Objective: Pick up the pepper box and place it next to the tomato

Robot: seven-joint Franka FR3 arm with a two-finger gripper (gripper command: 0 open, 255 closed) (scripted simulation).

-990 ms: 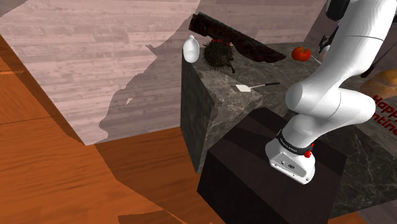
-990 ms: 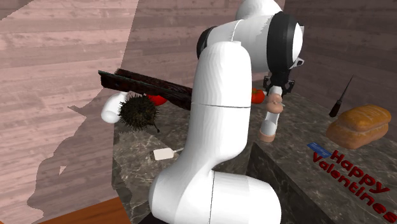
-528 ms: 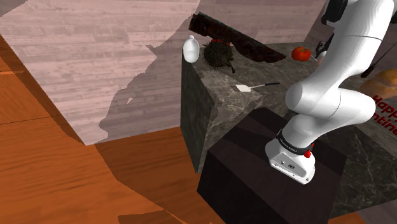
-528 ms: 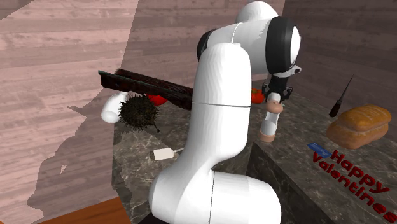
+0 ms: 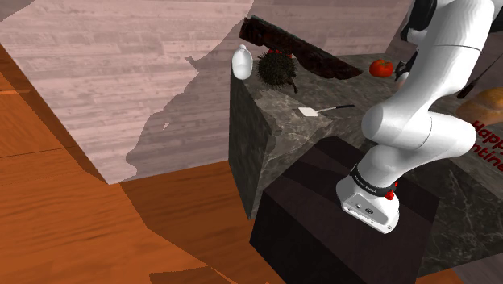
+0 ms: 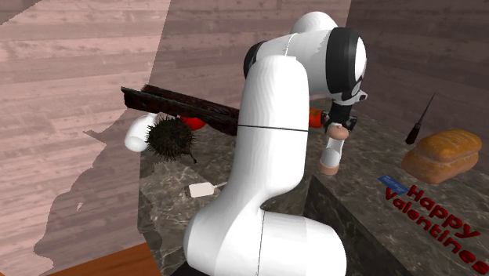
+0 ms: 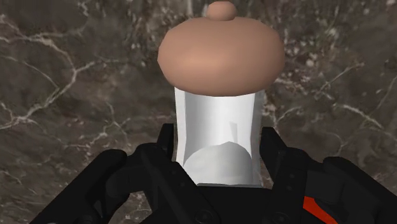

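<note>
The pepper box [image 7: 221, 54], upright on the dark marble counter [image 7: 70, 83], was between the open gripper [image 7: 219, 137] fingers, near 1 tomato [image 5: 381, 68].

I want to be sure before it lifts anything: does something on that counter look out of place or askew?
Yes. The long dark board seems to lie on top of the spiky dark ball rather than flat on the counter, near the white bottle. The pepper box stands upright.

- pepper box [image 7: 219, 137]: white body, tan cap
- counter [image 7: 76, 83]: dark grey marble, pale veins
- tomato [image 5: 381, 68]: red
- bread [image 6: 443, 154]: golden brown
- floor [image 5: 64, 210]: orange wood grain
</note>
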